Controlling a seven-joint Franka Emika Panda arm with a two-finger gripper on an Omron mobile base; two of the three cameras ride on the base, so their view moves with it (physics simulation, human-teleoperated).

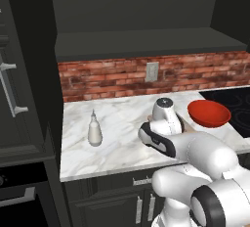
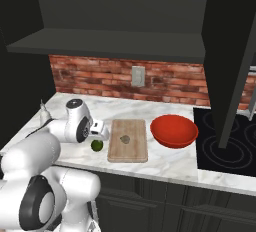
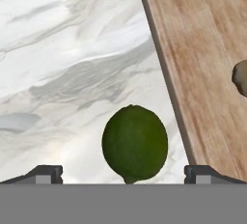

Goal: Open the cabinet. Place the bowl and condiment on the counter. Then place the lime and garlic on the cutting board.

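Your small dark green lime (image 3: 135, 144) sits on the white-grey veined marble counter (image 1: 122, 123), just off the left long edge of the rectangular light-brown wooden cutting board (image 2: 128, 139), not on it. In the hand view its small nub points down toward the fingertips; otherwise it is near round, with no clear long axis. The board's long axis runs from the counter's front edge toward the brick wall, and its grain follows that line. The tiny brownish-grey garlic bulb (image 2: 125, 139) lies on the board, near its middle.

Your gripper (image 3: 123, 172) is low over the counter with its two dark fingertips (image 3: 46, 172) spread wide apart, one on each side of the lime and clear of it; nothing is clamped. The white arm reaches forward and bends down at the wrist, so the hand points at the counter beside the board's left edge.

The round, shallow, glossy red bowl (image 2: 174, 130) stands upright on the counter just right of the board, beside the black stovetop (image 2: 225, 143). The small white pear-shaped squeeze bottle (image 1: 94, 129) stands upright, nozzle up, well to the left on the marble. Above, the dark charcoal wall cabinet (image 2: 115, 21) is open, one door (image 2: 230, 51) swung out at the right. A red brick wall (image 1: 122, 79) with a pale outlet plate (image 1: 152, 72) backs the counter.
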